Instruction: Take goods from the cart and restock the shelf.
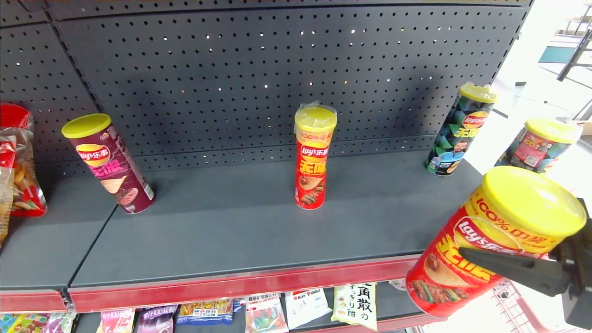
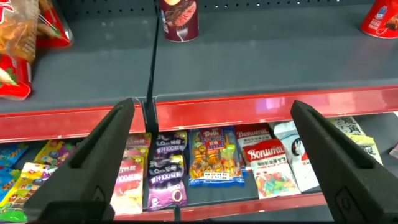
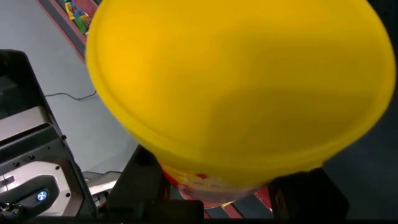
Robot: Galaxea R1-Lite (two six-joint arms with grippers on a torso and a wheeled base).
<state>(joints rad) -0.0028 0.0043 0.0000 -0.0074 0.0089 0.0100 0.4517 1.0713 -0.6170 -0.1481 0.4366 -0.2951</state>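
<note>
My right gripper (image 1: 527, 268) is shut on a red chip can with a yellow lid (image 1: 490, 240), held tilted in front of the shelf's right end, just off the red front edge (image 1: 240, 284). That yellow lid (image 3: 236, 93) looms close in the right wrist view. On the grey shelf (image 1: 240, 226) stand a maroon can (image 1: 108, 162) at the left, a red can (image 1: 313, 157) in the middle and a dark green can (image 1: 460, 129) at the right. My left gripper (image 2: 214, 162) is open with nothing between its fingers, level with the shelf's front edge (image 2: 249, 106).
Another chip can (image 1: 539, 145) shows beyond the shelf's right end. Snack bags (image 1: 14, 162) crowd the shelf's far left. Packets (image 2: 211, 158) lie on the lower shelf. A red cart's wire edge (image 1: 515, 305) sits at the lower right. Wide bare patches lie between the standing cans.
</note>
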